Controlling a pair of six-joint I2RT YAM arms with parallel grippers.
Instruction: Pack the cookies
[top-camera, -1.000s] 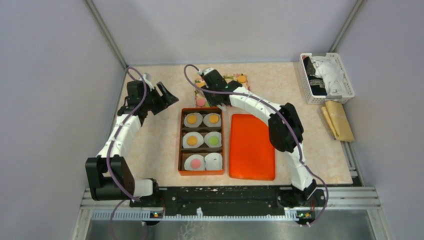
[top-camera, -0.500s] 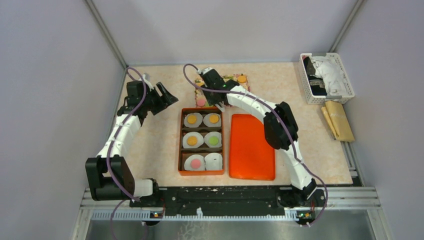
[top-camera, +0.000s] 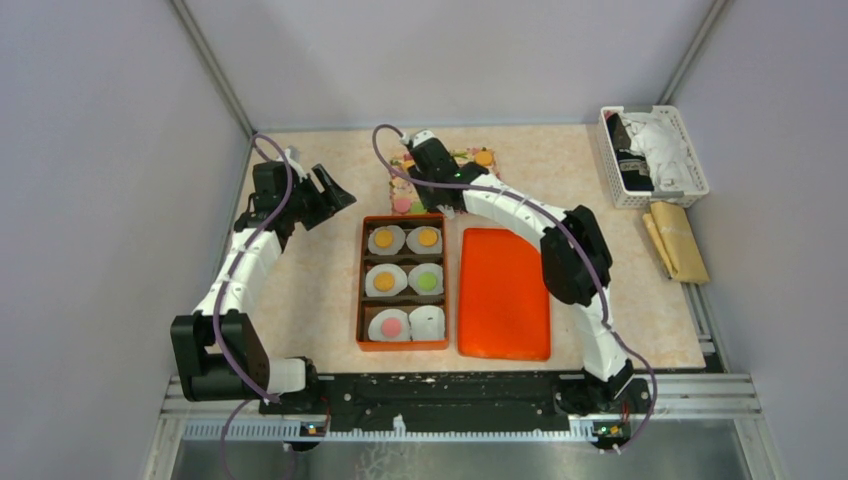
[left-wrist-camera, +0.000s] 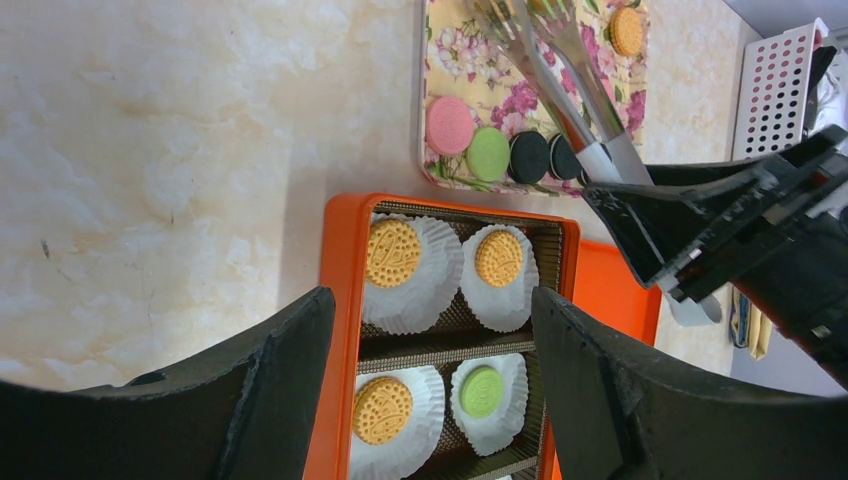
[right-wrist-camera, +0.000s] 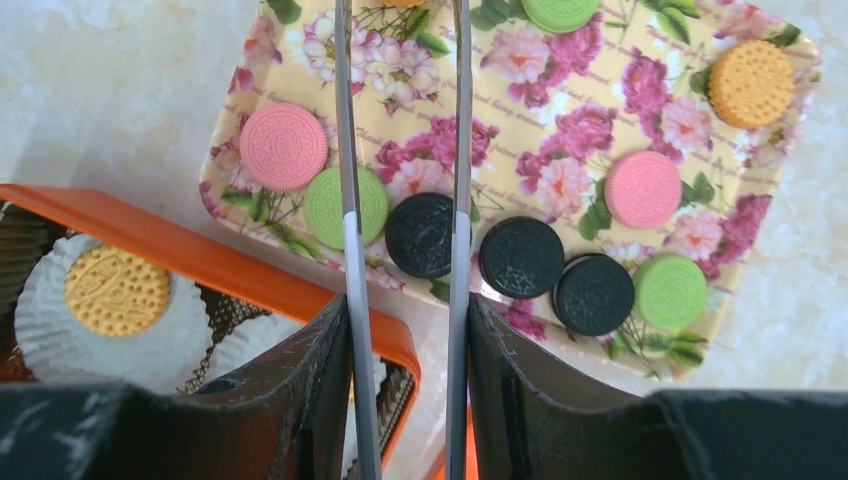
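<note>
One black cookie (right-wrist-camera: 420, 235) lies at the near edge of the floral tray (right-wrist-camera: 560, 130), below the open tongs (right-wrist-camera: 350, 260) that our right gripper (right-wrist-camera: 405, 320) clamps; our left gripper (left-wrist-camera: 432, 300) hangs spread, farther from the tray.

The tongs (right-wrist-camera: 346, 150) straddle one orange cookie (right-wrist-camera: 420, 235). A green cookie (right-wrist-camera: 325, 207) lies partly under the left blade, a black cookie (right-wrist-camera: 520, 257) just beside the right. The orange box (right-wrist-camera: 200, 255) rim runs close along the floral tray (right-wrist-camera: 560, 130).
</note>
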